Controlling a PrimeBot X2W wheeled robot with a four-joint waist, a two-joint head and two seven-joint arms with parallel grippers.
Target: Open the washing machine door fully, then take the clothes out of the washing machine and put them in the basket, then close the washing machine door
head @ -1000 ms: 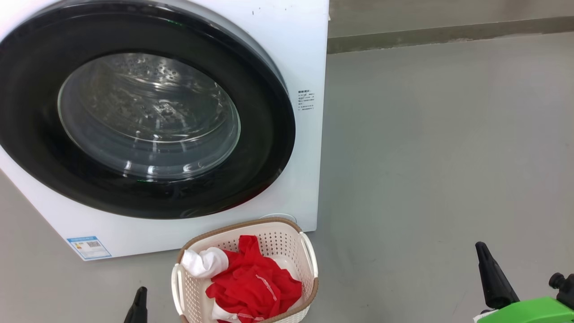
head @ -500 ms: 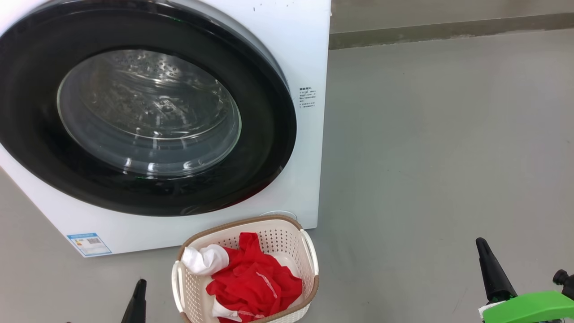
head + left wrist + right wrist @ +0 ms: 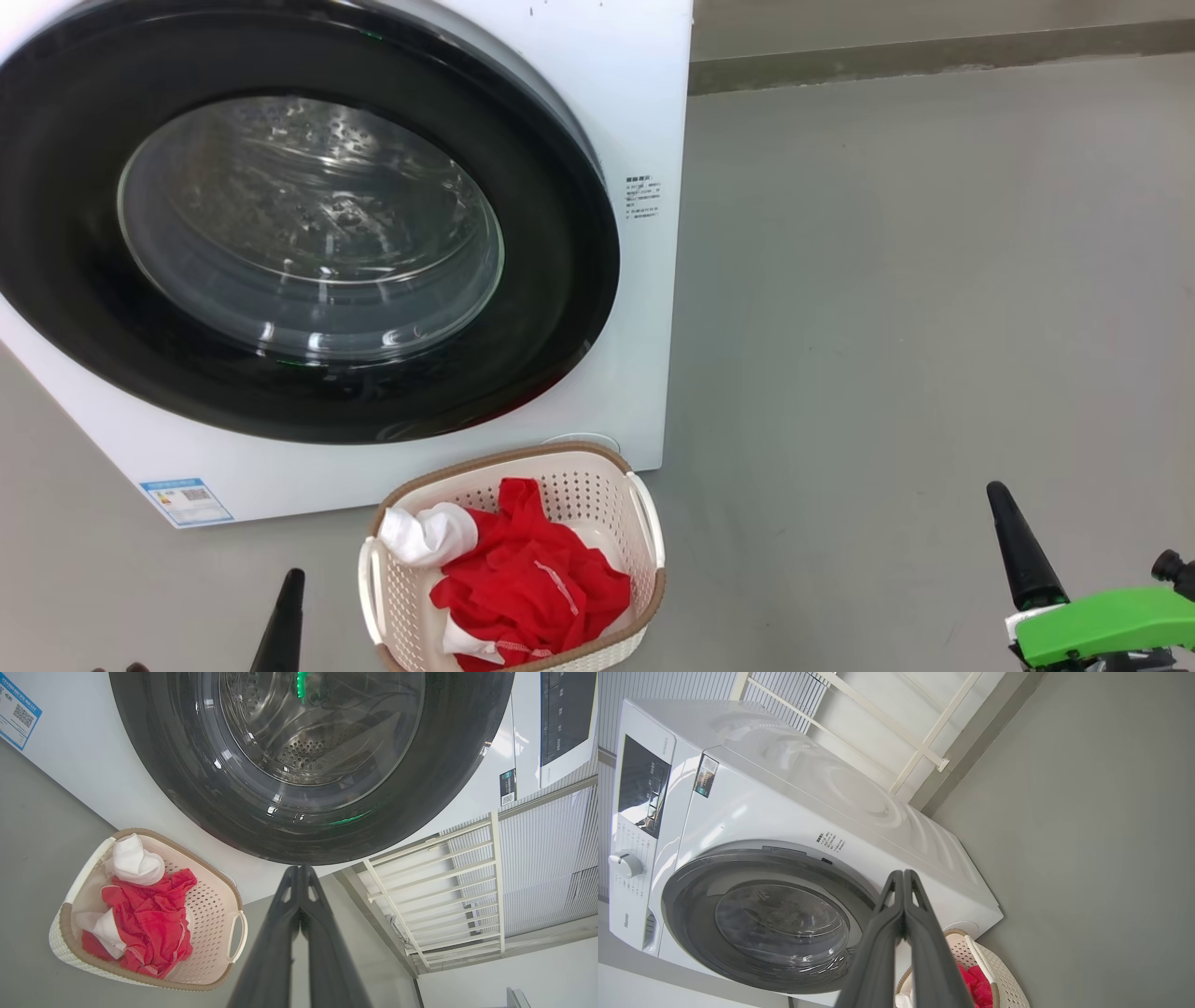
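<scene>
A smooth grey floor [image 3: 887,327] is seen, bounded on the far side by a darker skirting strip [image 3: 934,61]. The washing machine [image 3: 635,84] stands on it at the left, with the washing machine door [image 3: 551,280] lying flush against its front. The basket [image 3: 509,459] is set on the floor just in front of the machine, and the clothes [image 3: 523,588] are heaped inside it. The left gripper [image 3: 293,581] is held just left of the basket, and the right gripper [image 3: 1001,499] well apart to its right. Both are pressed together, and nothing is held.

washing machine [image 3: 784,812] front: brand "Hisense" | blue QR sticker [image 3: 187,501]: unreadable | side print [image 3: 642,198]: too small
</scene>
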